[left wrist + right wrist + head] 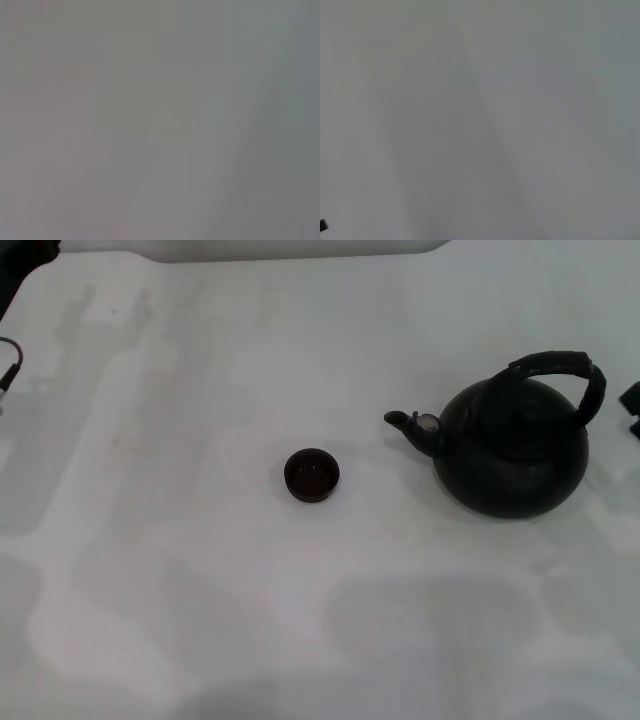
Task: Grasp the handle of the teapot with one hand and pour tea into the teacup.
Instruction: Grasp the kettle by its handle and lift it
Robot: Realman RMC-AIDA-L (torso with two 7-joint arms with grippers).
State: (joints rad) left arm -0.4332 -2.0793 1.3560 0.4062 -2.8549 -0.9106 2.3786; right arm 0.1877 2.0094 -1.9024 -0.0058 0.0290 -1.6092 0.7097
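The black teapot stands upright on the white table at the right of the head view. Its spout points left toward the teacup. The arched black handle rises over the pot's top with nothing holding it. The small dark teacup sits near the table's middle, about a spout's length clear of the pot. The tea is hidden; the cup's inside only looks dark. A dark sliver of my right gripper shows at the right edge, just beyond the handle. A sliver of my left gripper shows at the far left edge.
The white table carries faint grey shadows. A pale raised edge runs along the back. Both wrist views show only blank pale surface, with a small dark corner at the edge of the right wrist view.
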